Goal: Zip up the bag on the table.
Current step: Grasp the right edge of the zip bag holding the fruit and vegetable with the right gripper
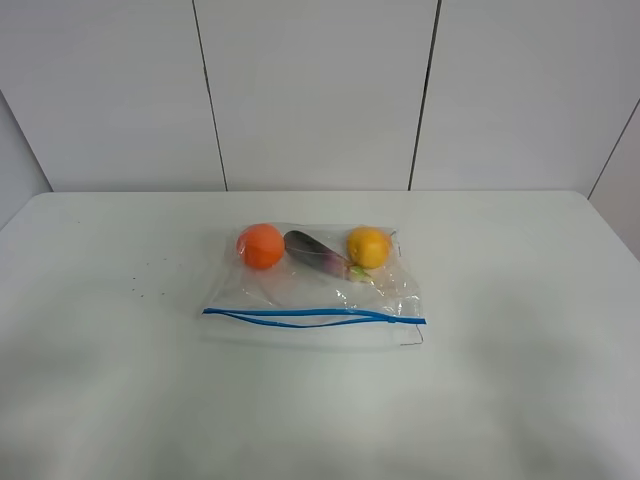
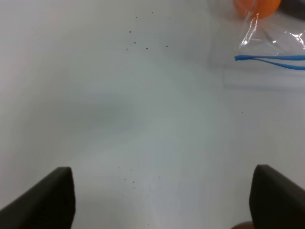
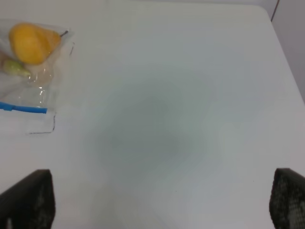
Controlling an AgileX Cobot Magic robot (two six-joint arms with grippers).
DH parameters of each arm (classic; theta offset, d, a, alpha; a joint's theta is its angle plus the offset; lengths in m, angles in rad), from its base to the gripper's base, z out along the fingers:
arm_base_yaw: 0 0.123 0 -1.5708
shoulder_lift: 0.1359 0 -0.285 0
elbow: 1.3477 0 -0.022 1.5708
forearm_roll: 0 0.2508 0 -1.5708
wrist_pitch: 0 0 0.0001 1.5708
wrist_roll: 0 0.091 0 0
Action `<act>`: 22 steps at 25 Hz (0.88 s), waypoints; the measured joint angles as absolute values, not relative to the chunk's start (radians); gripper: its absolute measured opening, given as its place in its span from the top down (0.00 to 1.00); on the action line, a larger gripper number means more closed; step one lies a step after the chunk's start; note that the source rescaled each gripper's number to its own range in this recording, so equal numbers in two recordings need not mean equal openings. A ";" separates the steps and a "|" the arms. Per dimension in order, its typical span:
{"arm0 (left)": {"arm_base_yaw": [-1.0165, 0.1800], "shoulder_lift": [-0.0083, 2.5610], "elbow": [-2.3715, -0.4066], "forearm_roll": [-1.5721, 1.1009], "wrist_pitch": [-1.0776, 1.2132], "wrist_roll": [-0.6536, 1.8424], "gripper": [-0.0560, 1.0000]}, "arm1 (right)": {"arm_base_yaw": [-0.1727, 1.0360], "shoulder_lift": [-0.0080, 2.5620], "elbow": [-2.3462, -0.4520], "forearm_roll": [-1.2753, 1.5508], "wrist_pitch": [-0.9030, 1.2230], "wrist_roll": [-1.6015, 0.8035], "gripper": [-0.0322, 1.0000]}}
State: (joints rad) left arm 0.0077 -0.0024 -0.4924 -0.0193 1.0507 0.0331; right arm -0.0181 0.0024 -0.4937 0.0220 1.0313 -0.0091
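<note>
The table [image 1: 520, 390], white, carries the bag [image 1: 300, 290] lying flat near its middle. My left pincer [image 2: 162, 200] hangs over bare tabletop off the bag's left corner, fingers spread wide and empty; my right pincer [image 3: 158, 200], likewise spread and empty, hangs off the right corner. Inside the bag lie an orange item [image 1: 261, 246], a purple item [image 1: 315, 253] and a yellow item [image 1: 368, 247]. The blue zip strip [image 1: 310, 314] shows two lines parted along most of its length. Dark specks [image 2: 135, 43] dot the table to the left
</note>
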 joint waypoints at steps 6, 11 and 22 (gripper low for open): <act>0.008 -0.002 -0.492 -0.019 1.051 0.033 0.00 | -0.018 0.002 -0.494 0.023 1.031 -0.009 0.00; 0.008 -0.002 -0.492 -0.019 1.051 0.033 0.00 | -0.018 0.022 -0.497 0.023 1.031 -0.009 0.00; 0.008 -0.002 -0.492 -0.019 1.051 0.033 0.00 | -0.018 0.668 -0.838 0.054 1.033 -0.009 0.00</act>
